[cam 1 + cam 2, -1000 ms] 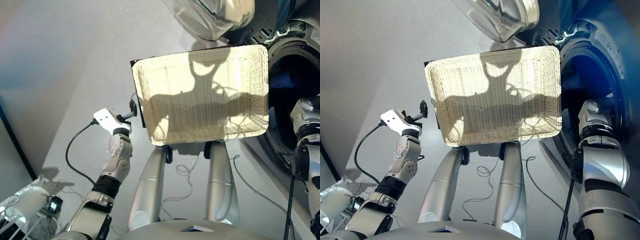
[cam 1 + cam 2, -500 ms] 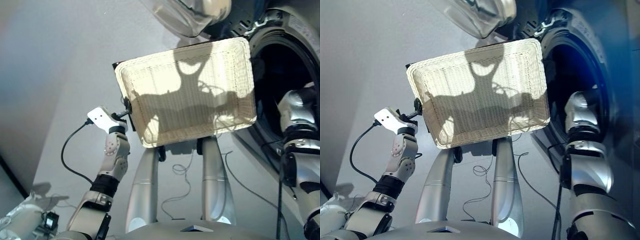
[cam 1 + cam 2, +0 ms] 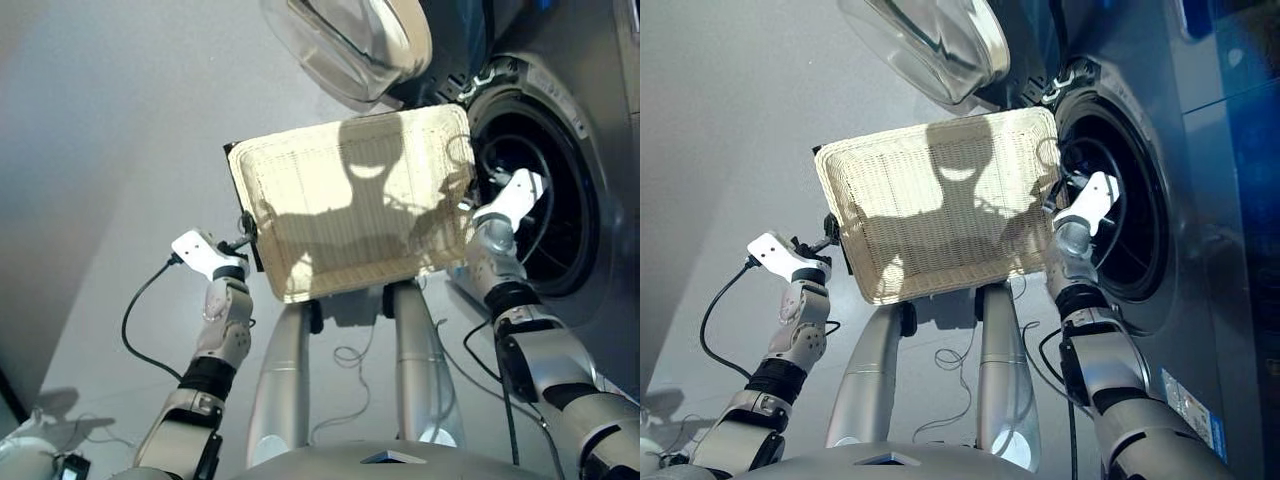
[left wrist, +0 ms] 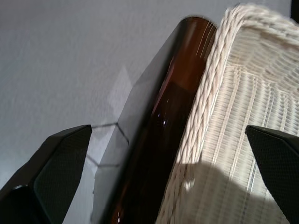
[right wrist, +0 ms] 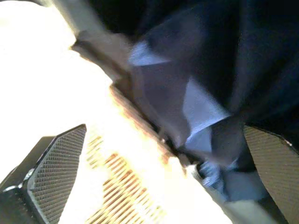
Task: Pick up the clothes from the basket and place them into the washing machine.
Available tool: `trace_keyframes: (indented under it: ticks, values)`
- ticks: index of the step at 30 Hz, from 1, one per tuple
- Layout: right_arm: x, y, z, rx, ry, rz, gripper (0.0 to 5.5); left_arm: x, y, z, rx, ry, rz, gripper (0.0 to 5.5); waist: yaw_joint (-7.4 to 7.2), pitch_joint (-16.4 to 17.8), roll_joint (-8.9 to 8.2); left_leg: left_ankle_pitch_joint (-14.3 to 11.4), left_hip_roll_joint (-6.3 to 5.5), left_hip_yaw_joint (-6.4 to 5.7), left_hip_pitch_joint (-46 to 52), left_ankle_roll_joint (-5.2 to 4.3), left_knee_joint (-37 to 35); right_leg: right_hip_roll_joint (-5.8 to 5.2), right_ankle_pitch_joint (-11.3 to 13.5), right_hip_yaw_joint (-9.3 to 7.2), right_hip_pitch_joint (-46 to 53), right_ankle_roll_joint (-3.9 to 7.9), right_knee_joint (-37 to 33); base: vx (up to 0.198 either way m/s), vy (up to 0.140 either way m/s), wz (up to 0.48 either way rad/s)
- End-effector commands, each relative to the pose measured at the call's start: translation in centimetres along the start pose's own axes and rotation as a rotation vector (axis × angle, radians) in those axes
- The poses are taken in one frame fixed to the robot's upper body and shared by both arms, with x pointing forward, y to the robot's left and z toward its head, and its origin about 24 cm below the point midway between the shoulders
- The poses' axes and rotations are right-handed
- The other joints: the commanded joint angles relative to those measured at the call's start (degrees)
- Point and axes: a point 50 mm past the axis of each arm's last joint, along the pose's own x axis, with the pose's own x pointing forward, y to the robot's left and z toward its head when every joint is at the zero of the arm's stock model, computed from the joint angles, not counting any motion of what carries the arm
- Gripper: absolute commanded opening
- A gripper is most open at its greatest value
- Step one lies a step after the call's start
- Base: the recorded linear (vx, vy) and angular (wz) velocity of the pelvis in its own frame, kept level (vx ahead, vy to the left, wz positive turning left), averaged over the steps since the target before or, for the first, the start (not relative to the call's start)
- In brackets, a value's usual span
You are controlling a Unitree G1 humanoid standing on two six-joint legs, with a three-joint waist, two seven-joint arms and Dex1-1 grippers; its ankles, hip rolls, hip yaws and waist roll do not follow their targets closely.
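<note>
Grey floor (image 3: 90, 150) underlies the scene. Nearest, the left end effector (image 4: 163, 149), fingers apart, straddles the basket (image 3: 300, 170) rim; the right end effector (image 5: 159, 154), fingers apart, sits at the opposite rim. Beyond stands the washing machine (image 3: 600, 200), door (image 3: 350, 45) open, dark cloth (image 5: 219, 51) inside its drum.

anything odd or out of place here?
Nothing stands out. The basket holds no clothes, the washing machine door hangs open, and both grippers, left and right, sit open at the basket's ends.
</note>
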Motion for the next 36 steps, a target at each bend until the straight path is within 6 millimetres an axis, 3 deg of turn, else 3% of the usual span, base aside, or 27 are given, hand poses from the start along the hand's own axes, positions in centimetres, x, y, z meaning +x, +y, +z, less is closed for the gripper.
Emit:
trace_keyframes:
  ticks: [1, 2, 3, 7, 8, 11, 13, 17, 23, 27, 33, 36]
  values:
    - [-0.6, 0.4, -0.5, 0.037, -0.027, 0.043, 5.50, 0.2, 0.9, 0.8, 0.031, -0.048, 0.013, 5.50, 1.62, -0.45, 0.57, -5.12, 0.52, -2.29, 4.42, -0.67, -0.60, 1.27, -0.31, -2.63, 6.98, 2.05, -6.91, 0.000, 0.000, 0.000]
    - [-0.6, 0.4, -0.5, 0.037, -0.027, 0.043, 5.50, 0.2, 0.9, 0.8, 0.031, -0.048, 0.013, 5.50, 1.61, -0.39, 0.56, -5.10, 0.52, -2.29, 4.50, -0.67, -0.64, 1.27, -0.30, -2.63, 7.06, 2.05, -6.94, 0.000, 0.000, 0.000]
    - [-1.5, 0.4, -2.5, 0.047, 0.030, 0.058, 5.50, 0.0, 1.0, -0.3, 0.054, -0.009, 0.012, 5.50, 1.58, -0.58, 0.11, -4.84, 0.48, -2.36, 6.88, -0.74, -1.85, 1.33, -0.08, -2.87, 9.54, 2.18, -8.40, 0.000, 0.000, 0.000]
    - [-3.3, -0.3, -6.2, 0.028, 0.152, 0.067, 5.50, -0.6, 2.1, -2.4, 0.130, 0.087, 0.039, 5.50, 1.37, -0.26, -0.73, -4.34, 0.47, -2.32, 12.36, -0.93, -4.19, 1.10, 0.66, -3.50, 15.39, 2.57, -11.36, -0.016, 0.001, 0.001]
    - [-3.9, -0.5, -7.1, 0.028, 0.180, 0.070, 5.50, -0.7, 2.3, -2.7, 0.147, 0.103, 0.044, 5.50, 1.05, -0.27, -1.18, -2.33, 0.24, -1.86, 13.22, -0.75, -5.37, 0.75, 2.47, -3.74, 16.54, 2.30, -12.93, 0.000, 0.000, 0.000]
    - [-5.0, -1.1, -8.8, -0.002, 0.239, 0.073, 5.50, -1.2, 2.8, -3.6, 0.176, 0.145, 0.046, 5.50, 0.92, -0.22, -1.55, -1.77, 0.08, -1.92, 16.72, -0.93, -7.32, 0.72, 2.98, -4.04, 19.97, 2.53, -14.83, 0.021, 0.006, 0.006]
    - [-7.0, -2.8, -11.8, -0.051, 0.355, 0.052, 5.50, -2.4, 4.1, -5.4, 0.250, 0.241, 0.067, 5.50, 0.83, -0.96, -2.05, -0.86, 0.09, -1.77, 22.60, -1.40, -10.88, 0.78, 3.35, -4.48, 25.98, 2.94, -18.19, 0.101, 0.011, 0.011]
    - [-9.2, -4.5, -14.4, -0.141, 0.460, 0.066, 5.50, -3.9, 5.8, -6.9, 0.314, 0.330, 0.088, 5.50, 0.68, -2.07, -2.83, -0.47, 0.17, -1.65, 29.54, -1.67, -13.76, 1.02, 3.40, -4.84, 33.40, 3.28, -21.31, 0.085, 0.009, -0.014]
    - [-12.7, -6.5, -17.2, -0.303, 0.587, 0.156, 5.50, -7.0, 9.2, -8.7, 0.415, 0.481, 0.150, 5.50, 0.67, -4.68, -4.29, -1.06, 0.29, -1.48, 38.46, -1.52, -16.00, 1.94, 2.38, -5.33, 42.73, 3.52, -23.94, 0.096, 0.007, -0.031]
    - [-14.0, -7.4, -18.1, -0.354, 0.631, 0.189, 5.50, -8.2, 9.9, -9.5, 0.467, 0.533, 0.136, 5.50, 0.84, -6.26, -4.44, -1.23, 0.05, -1.36, 42.16, -1.51, -17.38, 2.34, 1.92, -5.58, 46.35, 3.63, -25.21, 0.076, 0.022, -0.030]
    - [-17.4, -10.3, -20.1, -0.353, 0.771, 0.141, 5.50, -11.4, 11.3, -11.2, 0.563, 0.678, 0.105, 5.50, 0.97, -11.20, -4.46, 0.16, 0.89, -0.59, 50.26, -2.14, -23.97, 3.04, 1.97, -6.58, 53.29, 4.29, -29.48, 0.077, 0.023, 0.009]
    - [-18.5, -11.2, -20.7, -0.352, 0.822, 0.112, 5.50, -12.0, 11.4, -11.6, 0.574, 0.712, 0.083, 5.50, 0.89, -12.07, -4.34, 0.46, 1.00, -0.49, 52.10, -2.14, -25.26, 3.19, 1.67, -6.89, 54.84, 4.32, -29.58, 0.049, 0.018, 0.030]
